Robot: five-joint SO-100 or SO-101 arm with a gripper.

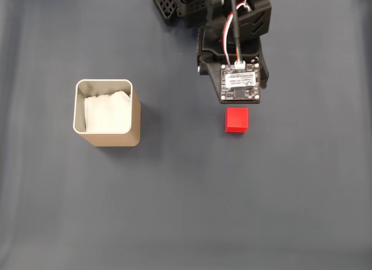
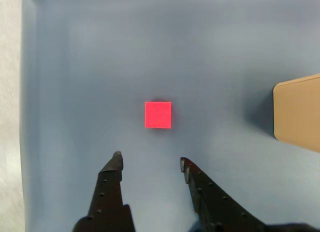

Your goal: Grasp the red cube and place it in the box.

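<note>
spread gripper (image 2: 150, 159) above red cube (image 2: 158, 115); box (image 1: 107, 113) holds white paper (image 1: 106, 112).

The fixed view looks straight down from well above the dark grey mat (image 1: 186, 212), taking in the arm (image 1: 232, 25) at the top centre of the frame, the box (image 1: 107, 139) at left and the red cube (image 1: 236, 120) right of centre. The wrist view rides on the arm and looks down from much nearer, with the gripper (image 2: 150, 162) entering from the bottom edge of the frame, its fingers spread. Both views share the red cube (image 2: 158, 115), the mat around it and the box (image 2: 300, 112), which the wrist view cuts off at its right edge.
</note>
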